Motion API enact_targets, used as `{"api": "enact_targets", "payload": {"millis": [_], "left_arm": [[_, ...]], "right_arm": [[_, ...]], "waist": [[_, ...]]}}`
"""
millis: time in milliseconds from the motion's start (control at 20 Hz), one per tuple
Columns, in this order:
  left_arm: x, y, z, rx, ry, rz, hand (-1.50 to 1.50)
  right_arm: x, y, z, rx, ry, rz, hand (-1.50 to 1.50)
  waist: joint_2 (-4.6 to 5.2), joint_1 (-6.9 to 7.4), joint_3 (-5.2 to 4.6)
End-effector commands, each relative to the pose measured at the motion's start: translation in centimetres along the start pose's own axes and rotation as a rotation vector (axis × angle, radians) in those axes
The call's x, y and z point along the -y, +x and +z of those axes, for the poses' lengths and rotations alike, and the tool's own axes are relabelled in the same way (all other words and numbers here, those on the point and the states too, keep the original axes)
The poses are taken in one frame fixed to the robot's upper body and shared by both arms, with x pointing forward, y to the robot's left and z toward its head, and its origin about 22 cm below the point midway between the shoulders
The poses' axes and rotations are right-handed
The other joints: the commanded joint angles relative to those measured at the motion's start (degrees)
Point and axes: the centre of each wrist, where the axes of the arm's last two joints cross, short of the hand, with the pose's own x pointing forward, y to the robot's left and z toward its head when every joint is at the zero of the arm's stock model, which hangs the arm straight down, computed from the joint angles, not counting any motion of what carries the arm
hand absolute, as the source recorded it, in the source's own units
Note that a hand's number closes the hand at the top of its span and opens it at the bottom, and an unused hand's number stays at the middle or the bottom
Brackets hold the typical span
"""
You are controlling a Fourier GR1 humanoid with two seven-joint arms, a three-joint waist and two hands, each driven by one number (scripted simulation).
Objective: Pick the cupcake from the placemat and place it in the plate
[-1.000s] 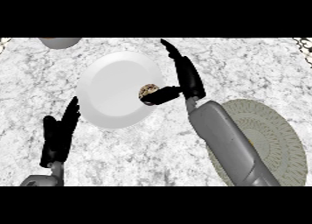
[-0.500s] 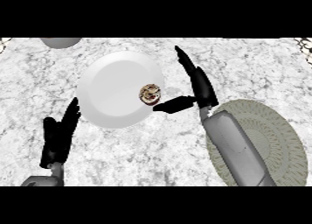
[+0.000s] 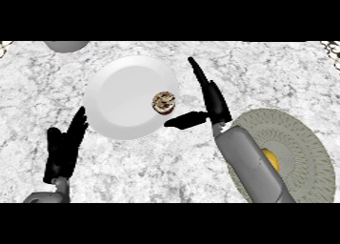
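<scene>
The cupcake (image 3: 165, 102), brown with pale topping, sits on the right part of the white plate (image 3: 123, 95). My right hand (image 3: 213, 102) is just right of the plate, open, its fingers straight and pointing away, its thumb stretched toward the plate's lower right rim without touching the cupcake. The round grey-green placemat (image 3: 302, 157) lies at the right, partly hidden by my right forearm. My left hand (image 3: 65, 145) rests open at the lower left, fingers up, beside the plate's lower left rim.
A yellow object (image 3: 271, 159) shows on the placemat beside my right forearm. A grey round object (image 3: 65, 45) is cut off at the top left edge. Patterned corners (image 3: 335, 49) show at the top edges of the marble counter.
My right hand has let go of the cupcake and drawn back to the right and toward me. The cupcake stays on the plate. My left hand has not moved.
</scene>
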Motion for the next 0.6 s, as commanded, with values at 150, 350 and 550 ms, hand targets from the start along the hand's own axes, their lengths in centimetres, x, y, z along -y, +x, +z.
{"api": "enact_targets", "payload": {"millis": [150,350,550], "left_arm": [[1.3,-0.2,0.8,0.009,0.007,0.000,0.00],[0.7,0.2,0.1,-0.006,-0.001,0.001,0.00],[0.5,0.2,0.1,0.001,-0.003,0.013,0.00]], "right_arm": [[0.0,-0.3,0.3,-0.049,-0.051,0.060,-1.50],[0.7,-3.3,0.1,-0.047,-0.061,0.075,-1.50],[-0.2,-3.0,0.3,-0.072,-0.100,0.105,-1.50]], "waist": [[-0.05,-0.06,-0.01],[0.09,0.14,0.00],[0.05,0.20,0.00]]}}
